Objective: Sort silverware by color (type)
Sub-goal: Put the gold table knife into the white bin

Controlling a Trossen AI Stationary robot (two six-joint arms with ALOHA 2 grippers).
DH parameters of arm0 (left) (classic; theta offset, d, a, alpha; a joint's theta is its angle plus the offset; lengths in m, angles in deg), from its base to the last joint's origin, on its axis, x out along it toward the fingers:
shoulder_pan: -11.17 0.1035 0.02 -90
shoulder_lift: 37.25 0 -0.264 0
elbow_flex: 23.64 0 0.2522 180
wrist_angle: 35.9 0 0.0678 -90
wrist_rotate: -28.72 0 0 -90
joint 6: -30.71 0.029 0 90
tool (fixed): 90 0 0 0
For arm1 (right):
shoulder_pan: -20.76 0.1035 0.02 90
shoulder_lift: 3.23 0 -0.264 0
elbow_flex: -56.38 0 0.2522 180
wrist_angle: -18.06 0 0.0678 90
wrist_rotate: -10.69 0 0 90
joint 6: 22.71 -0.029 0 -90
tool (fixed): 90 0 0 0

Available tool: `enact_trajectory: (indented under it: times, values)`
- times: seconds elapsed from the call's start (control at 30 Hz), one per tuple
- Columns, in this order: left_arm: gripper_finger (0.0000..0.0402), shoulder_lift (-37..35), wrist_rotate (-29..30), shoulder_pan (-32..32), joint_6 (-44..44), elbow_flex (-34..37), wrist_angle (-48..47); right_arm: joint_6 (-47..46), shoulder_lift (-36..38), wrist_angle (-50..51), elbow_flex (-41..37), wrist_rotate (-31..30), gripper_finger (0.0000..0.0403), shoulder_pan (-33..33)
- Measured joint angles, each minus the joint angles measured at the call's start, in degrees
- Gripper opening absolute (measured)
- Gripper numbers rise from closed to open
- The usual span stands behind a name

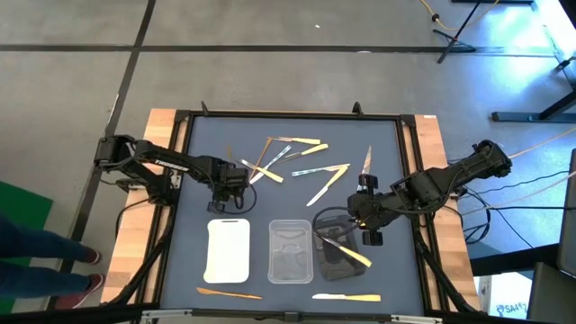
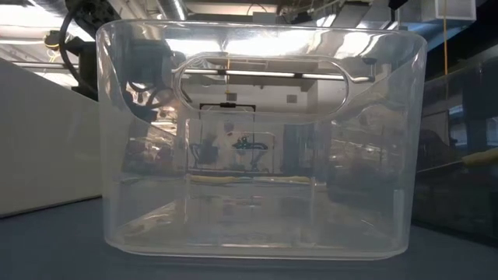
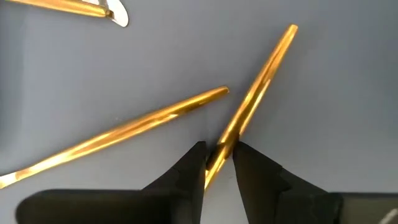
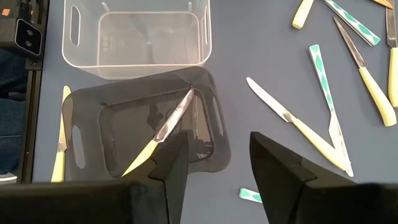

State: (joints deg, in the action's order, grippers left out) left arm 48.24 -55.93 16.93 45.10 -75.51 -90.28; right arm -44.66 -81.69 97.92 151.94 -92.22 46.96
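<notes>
left claw (image 3: 219, 163) is pinching a gold metal utensil (image 3: 256, 93) lying flat on the desk (image 3: 336, 81) | right claw (image 4: 217, 155) is hanging open over the black tray (image 4: 87, 118) | you're handling something light, thin, stiff, likely slippery; grip mid-handle

1. A grey concrete floor (image 1: 270, 27) crossed by dark seam lines lies beyond the table, far from both grippers.
2. Black stand legs (image 1: 468, 27) rest on that floor, beyond the right gripper's side.
3. A green sheet (image 1: 18, 211) lies outward of the left gripper.
4. In the low view, ceiling strip lights (image 2: 179, 9) glow overhead, and a pale wall (image 2: 47, 140) stands at one side.
</notes>
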Motion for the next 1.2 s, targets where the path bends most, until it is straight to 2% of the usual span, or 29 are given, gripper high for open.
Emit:
enact_trajectory:
  times: [0.3, 0.7, 1.2]
  values:
    - [0.0021, 0.0, -0.3, 0.0, 0.3, 0.0, 0.0, 0.0, 0.0, 0.0, 0.0, 0.0, 0.0159, 0.0]
    - [0.002, 0.7, -0.1, 0.0, -0.9, -3.9, -2.4, 0.0, 0.0, 0.0, 0.0, -0.1, 0.0159, 0.0]
    - [0.0019, 0.1, -3.7, 0.0, -11.7, -10.9, -2.9, 0.5, 0.0, 0.5, 0.0, -0.1, 0.0159, 0.0]
